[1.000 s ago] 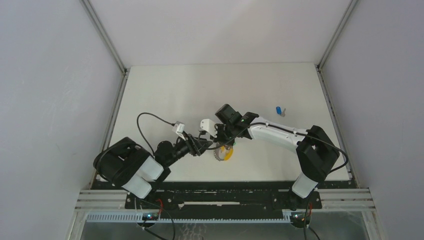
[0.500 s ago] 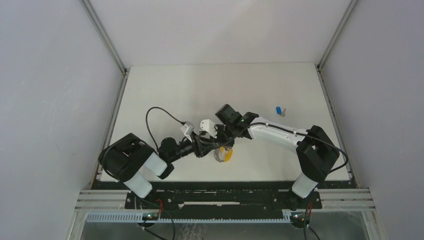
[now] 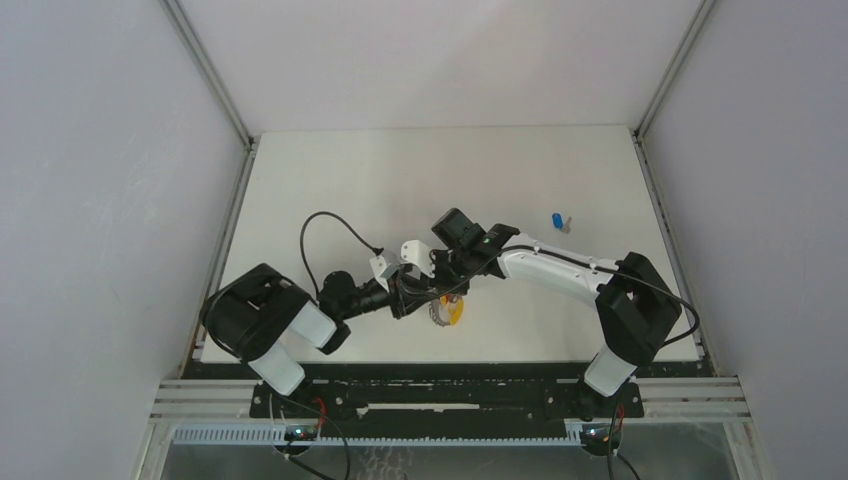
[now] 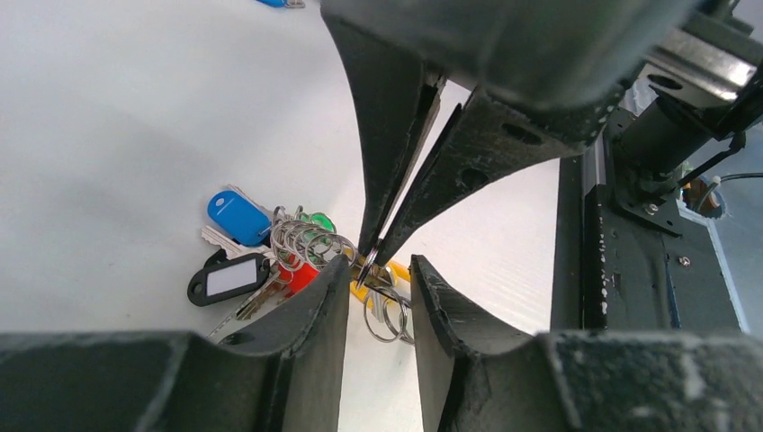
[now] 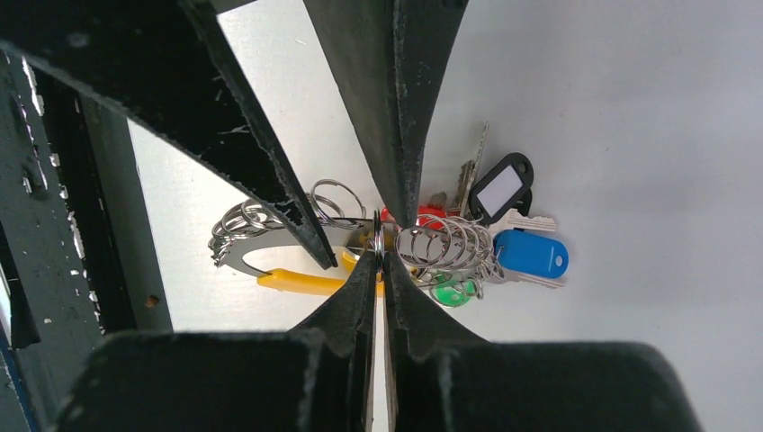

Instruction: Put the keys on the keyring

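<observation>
The keyring lies bunched on the table, near middle, one ring pinched in the tips of the right gripper. The left gripper, fingers spread, straddles that ring from 9 o'clock. A loose blue key sits well apart at 2 o'clock, nearer the right arm.

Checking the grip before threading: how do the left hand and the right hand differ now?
The right hand is shut, while the left hand has its jaws apart. The right hand pinches a ring of the keyring at its tips; the left hand only flanks that ring, and whether it touches is unclear. Both meet tip to tip over the keyring.
</observation>
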Controlling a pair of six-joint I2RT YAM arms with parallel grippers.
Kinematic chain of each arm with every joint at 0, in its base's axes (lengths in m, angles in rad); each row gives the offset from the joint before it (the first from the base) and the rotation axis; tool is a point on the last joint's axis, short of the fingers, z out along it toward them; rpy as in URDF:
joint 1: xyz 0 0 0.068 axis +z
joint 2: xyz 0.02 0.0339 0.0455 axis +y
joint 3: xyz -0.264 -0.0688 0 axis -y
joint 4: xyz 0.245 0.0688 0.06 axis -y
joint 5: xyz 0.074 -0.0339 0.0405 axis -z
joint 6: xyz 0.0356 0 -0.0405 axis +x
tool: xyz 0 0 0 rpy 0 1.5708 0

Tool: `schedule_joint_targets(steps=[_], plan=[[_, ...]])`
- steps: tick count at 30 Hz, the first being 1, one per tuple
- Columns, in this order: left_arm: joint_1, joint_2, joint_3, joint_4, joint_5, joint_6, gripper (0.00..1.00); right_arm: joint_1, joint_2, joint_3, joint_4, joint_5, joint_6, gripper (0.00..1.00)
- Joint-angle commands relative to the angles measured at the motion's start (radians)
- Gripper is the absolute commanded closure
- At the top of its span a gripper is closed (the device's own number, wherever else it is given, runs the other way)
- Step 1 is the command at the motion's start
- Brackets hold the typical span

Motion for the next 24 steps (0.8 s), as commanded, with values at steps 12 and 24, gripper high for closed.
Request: schedule_joint_targets(steps=[12,24], plan=[[0.018,0.055,0.075,0.043,0.117,0.083,0.7,0.014,-0.047,0.005,0.009,-0.054,-0.036,1.0],[0.018,0.078,0.078,0.042,0.176,0.091,0.74,0.013,-0.052,0.005,0.012,-0.055,-0.037,1.0]])
